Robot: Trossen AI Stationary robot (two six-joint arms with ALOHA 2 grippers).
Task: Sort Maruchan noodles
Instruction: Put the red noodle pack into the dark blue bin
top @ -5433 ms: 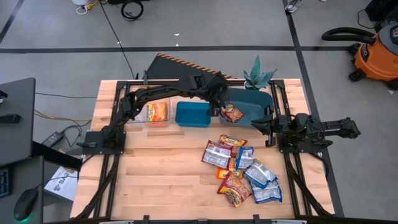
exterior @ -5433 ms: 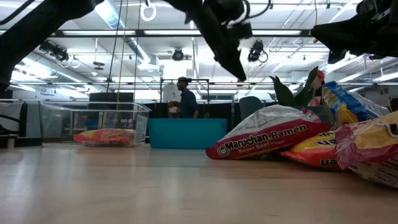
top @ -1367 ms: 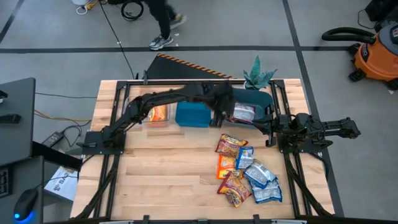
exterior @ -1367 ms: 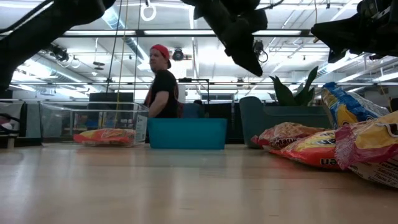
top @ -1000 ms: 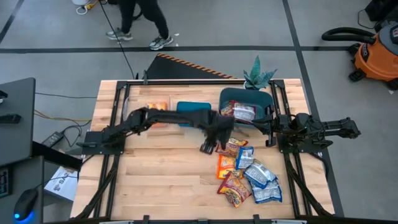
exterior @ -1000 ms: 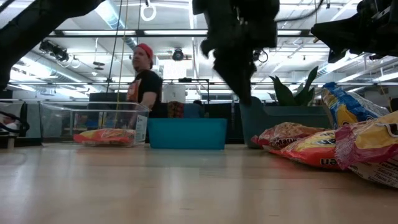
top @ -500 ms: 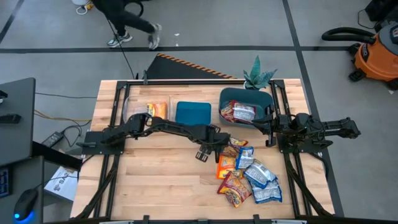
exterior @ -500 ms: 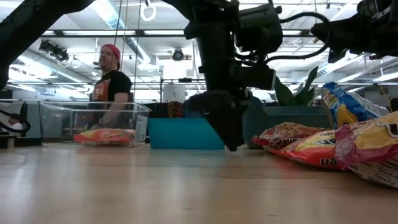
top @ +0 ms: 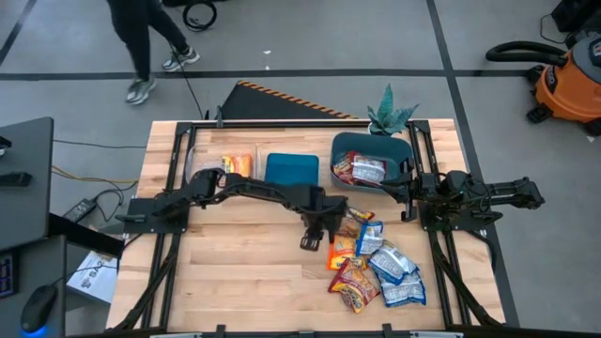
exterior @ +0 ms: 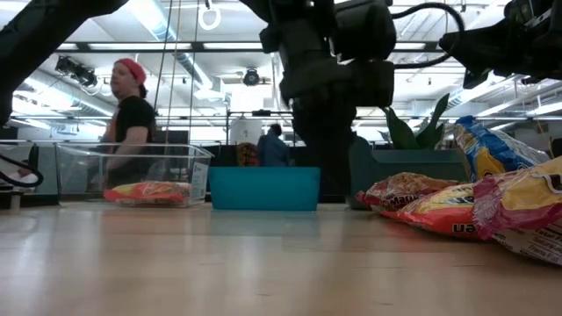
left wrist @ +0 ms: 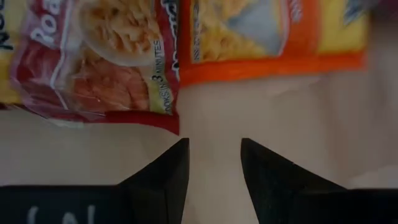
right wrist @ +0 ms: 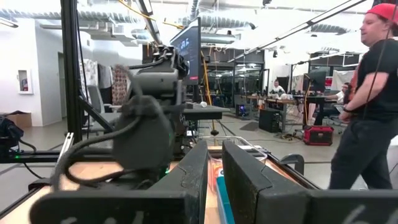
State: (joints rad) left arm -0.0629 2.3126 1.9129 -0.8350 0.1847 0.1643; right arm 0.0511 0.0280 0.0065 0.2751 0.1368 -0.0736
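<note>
A pile of Maruchan packets (top: 371,263) lies flat on the table's right half, in red, orange and blue-white wrappers. My left gripper (top: 309,242) is open and empty at the pile's left edge, low over the wood. In the left wrist view my left gripper (left wrist: 214,152) has bare table between its fingers, with a red packet (left wrist: 93,62) and an orange packet (left wrist: 273,31) just ahead. My right gripper (top: 406,191) waits at the table's right side, by the teal bin, and its fingers (right wrist: 214,165) stand close together. An orange packet (top: 239,166) lies in the clear bin.
Three bins line the far side: a clear bin (top: 208,169), a blue bin (top: 291,171), and a teal bin (top: 371,141) with red-silver packets (top: 362,171) inside. A plant (top: 390,117) stands behind the teal bin. A person (exterior: 127,123) walks beyond the table. Bare wood lies left of the pile.
My left gripper has moved from just near the bins toward the table's near edge and down, ending at the pile's left edge, still empty. A packet has gone from the pile into the teal bin. The person behind the table has walked to the left.
</note>
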